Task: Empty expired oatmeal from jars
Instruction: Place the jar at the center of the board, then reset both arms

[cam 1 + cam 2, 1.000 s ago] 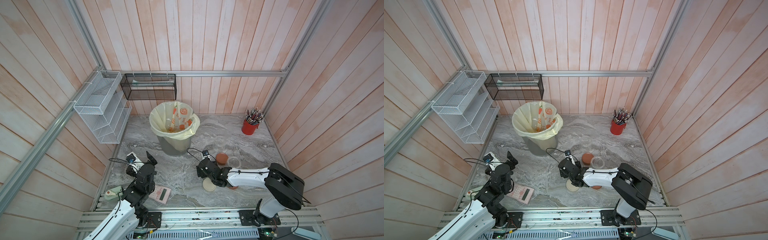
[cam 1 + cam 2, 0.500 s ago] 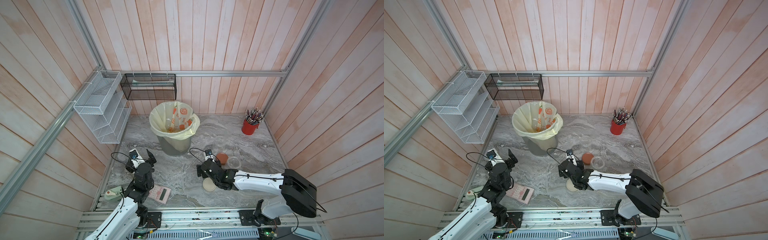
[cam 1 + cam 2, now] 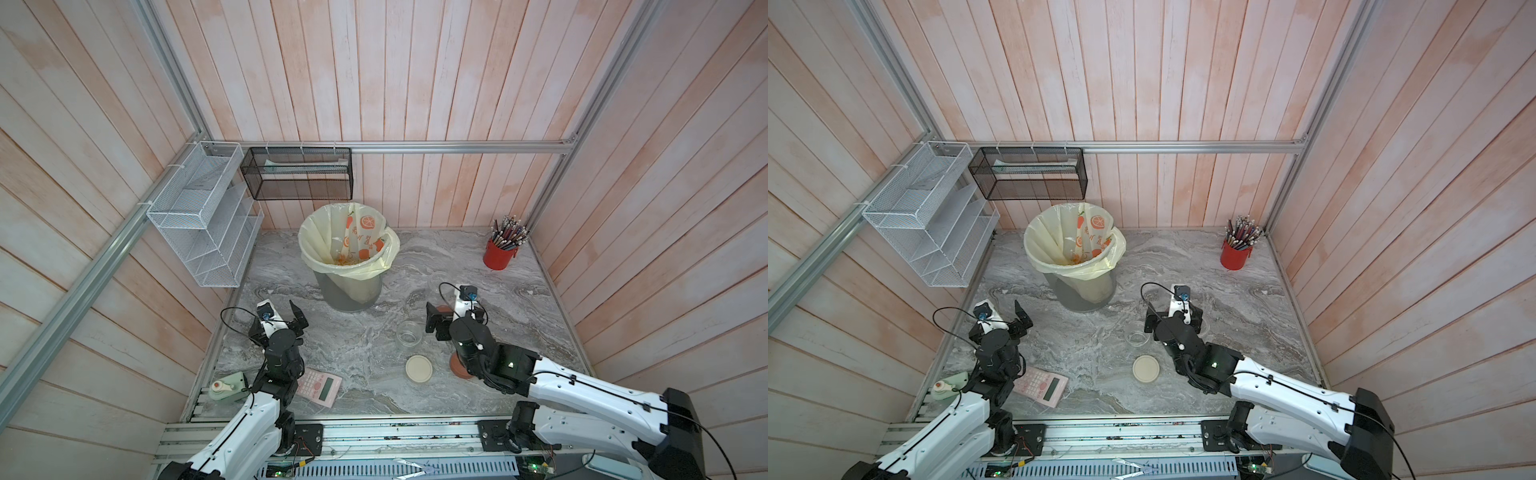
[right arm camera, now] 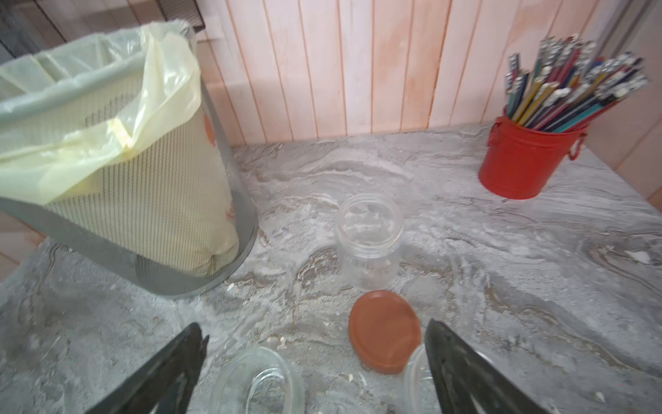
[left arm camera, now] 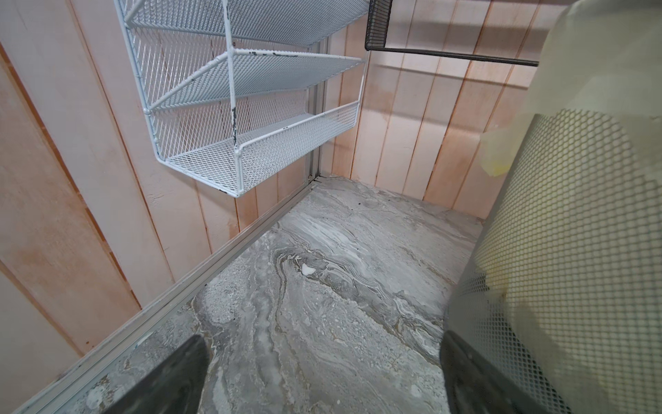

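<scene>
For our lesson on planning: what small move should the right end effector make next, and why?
Probably lift straight up and away. The right end effector stands open, holding nothing; the near jar close by and the far jar are lidless and look almost empty.

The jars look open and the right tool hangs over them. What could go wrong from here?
1. The open right tool hangs close over a clear round lidless jar; a sideways move might tip it.
2. The terracotta-orange round lid lies beside one finger and could get swept away.
3. Pale oat flakes dot the grey marble table; such leftovers may go unnoticed.
</scene>
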`<action>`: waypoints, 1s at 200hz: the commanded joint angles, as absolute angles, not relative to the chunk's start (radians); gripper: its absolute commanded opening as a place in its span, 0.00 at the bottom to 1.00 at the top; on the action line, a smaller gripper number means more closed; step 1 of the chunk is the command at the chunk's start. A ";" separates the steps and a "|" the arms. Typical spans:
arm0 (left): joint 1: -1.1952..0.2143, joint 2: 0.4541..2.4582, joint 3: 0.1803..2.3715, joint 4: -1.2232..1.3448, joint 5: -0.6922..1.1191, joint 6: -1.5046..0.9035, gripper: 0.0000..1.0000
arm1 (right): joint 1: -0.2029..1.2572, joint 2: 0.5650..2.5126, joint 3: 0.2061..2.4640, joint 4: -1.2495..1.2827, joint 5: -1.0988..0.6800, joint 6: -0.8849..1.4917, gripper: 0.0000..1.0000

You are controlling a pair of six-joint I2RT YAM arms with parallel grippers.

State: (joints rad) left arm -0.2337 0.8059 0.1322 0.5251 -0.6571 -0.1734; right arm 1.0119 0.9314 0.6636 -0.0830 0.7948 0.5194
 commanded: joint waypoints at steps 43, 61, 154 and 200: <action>-0.147 0.893 0.071 0.765 -0.433 -0.112 1.00 | 0.681 0.663 0.545 0.052 0.735 0.264 0.98; -0.124 0.935 0.067 0.807 -0.402 -0.107 1.00 | 0.616 0.644 0.516 0.097 0.745 0.197 0.98; -0.020 1.275 0.155 1.085 -0.177 -0.037 1.00 | 0.306 0.660 0.351 0.387 0.648 0.047 0.98; 0.020 1.422 0.194 1.178 -0.049 -0.040 1.00 | 0.145 0.708 0.279 0.530 0.501 0.074 0.98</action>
